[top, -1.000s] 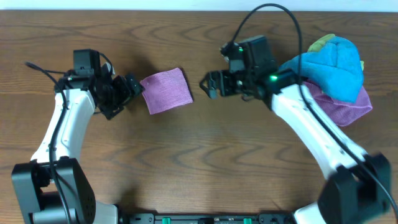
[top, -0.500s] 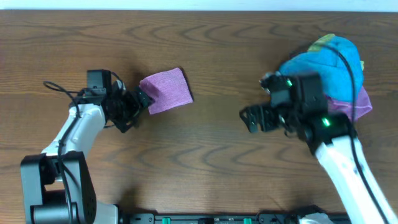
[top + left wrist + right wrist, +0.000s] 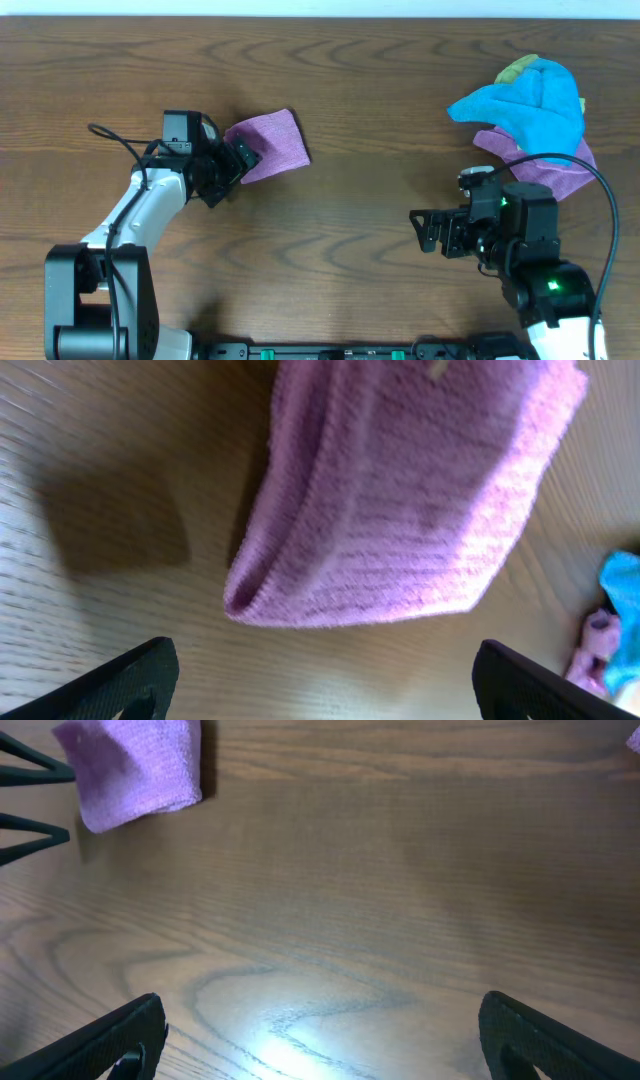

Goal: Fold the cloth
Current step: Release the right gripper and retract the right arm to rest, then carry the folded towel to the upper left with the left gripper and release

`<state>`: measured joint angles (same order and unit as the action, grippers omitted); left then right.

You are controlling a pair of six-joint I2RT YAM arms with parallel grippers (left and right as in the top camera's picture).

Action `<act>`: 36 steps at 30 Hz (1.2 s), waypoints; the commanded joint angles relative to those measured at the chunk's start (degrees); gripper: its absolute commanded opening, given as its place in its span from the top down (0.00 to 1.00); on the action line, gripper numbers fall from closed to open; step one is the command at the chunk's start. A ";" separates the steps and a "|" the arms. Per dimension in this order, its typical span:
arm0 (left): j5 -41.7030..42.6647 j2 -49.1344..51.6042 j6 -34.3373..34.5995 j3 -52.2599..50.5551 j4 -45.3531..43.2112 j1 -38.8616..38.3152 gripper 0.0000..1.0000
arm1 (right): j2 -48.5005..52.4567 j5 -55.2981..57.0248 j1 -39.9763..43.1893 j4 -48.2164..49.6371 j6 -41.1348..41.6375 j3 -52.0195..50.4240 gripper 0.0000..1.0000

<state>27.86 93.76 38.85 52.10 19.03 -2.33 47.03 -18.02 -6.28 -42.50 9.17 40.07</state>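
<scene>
A folded purple cloth [image 3: 270,146] lies on the wooden table at the upper left. It fills the top of the left wrist view [image 3: 400,500] and shows small at the top left of the right wrist view [image 3: 130,765]. My left gripper [image 3: 238,160] is open at the cloth's left edge, its fingertips [image 3: 140,675] spread wide over bare wood just short of the folded edge. My right gripper [image 3: 428,231] is open and empty over bare table at the lower right, far from the cloth.
A pile of cloths sits at the far right: a blue one [image 3: 535,105] on top, a purple one [image 3: 550,170] beneath, a bit of yellow-green [image 3: 517,68] behind. The table's back edge runs along the top of the overhead view.
My right arm has drawn back from beside the cloth to the lower right. My left gripper has moved right, up to the cloth's left edge.
</scene>
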 commanded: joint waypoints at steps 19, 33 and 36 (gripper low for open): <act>-3.58 3.69 5.09 -0.11 -5.66 -0.33 0.02 | 0.13 0.02 0.42 0.02 1.70 -0.17 0.01; 0.02 12.35 10.16 -0.11 -16.55 -0.39 0.01 | 0.13 0.02 0.42 0.02 1.70 -0.17 0.01; 0.70 14.45 11.61 -0.11 -19.50 -0.52 0.01 | 0.13 0.02 0.42 0.02 1.70 -0.17 0.01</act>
<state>28.77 104.07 48.27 52.62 -0.38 -2.48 47.24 -18.02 -6.26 -42.46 10.11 40.07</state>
